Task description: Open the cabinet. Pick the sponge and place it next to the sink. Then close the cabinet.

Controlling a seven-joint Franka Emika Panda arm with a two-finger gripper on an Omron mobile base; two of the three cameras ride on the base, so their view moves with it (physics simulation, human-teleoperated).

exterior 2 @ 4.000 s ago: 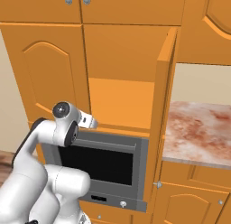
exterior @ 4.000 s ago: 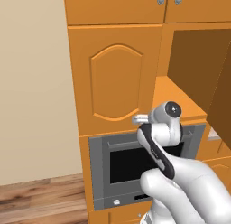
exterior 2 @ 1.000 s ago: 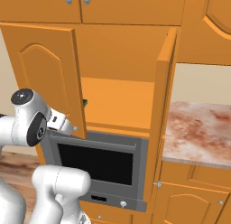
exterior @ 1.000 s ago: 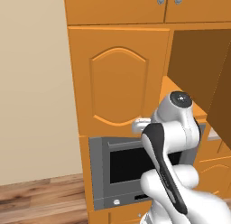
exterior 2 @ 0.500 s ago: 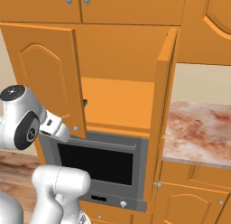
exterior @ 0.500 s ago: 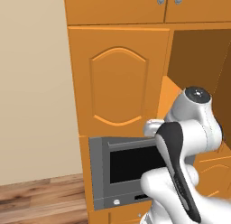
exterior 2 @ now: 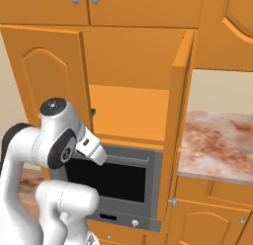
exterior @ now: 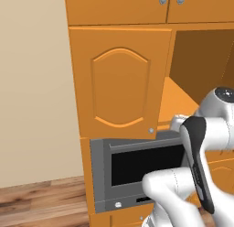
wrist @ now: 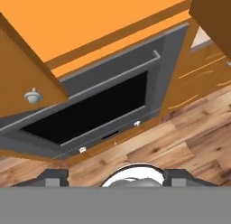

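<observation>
Of the two tall doors on the big orange wooden cabinet (exterior 2: pixel 49 86), the right one is swung wide open and the left one is only slightly ajar, so you can see its orange shelf (exterior 2: pixel 129 110). Right below sits the grey oven with a black window (exterior 2: pixel 118 177), and off to the right there's a reddish marble worktop (exterior 2: pixel 217 140). The white robot arm (exterior 2: pixel 54 140) hangs near the left door, level with the oven top, jaws spread apart with nothing in them. The tiny green sponge (exterior 2: pixel 92 111) sits at the shelf's left edge, just beside the left door.

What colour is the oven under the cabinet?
Grey, with a black window; the oven shows best in the right base view.
</observation>
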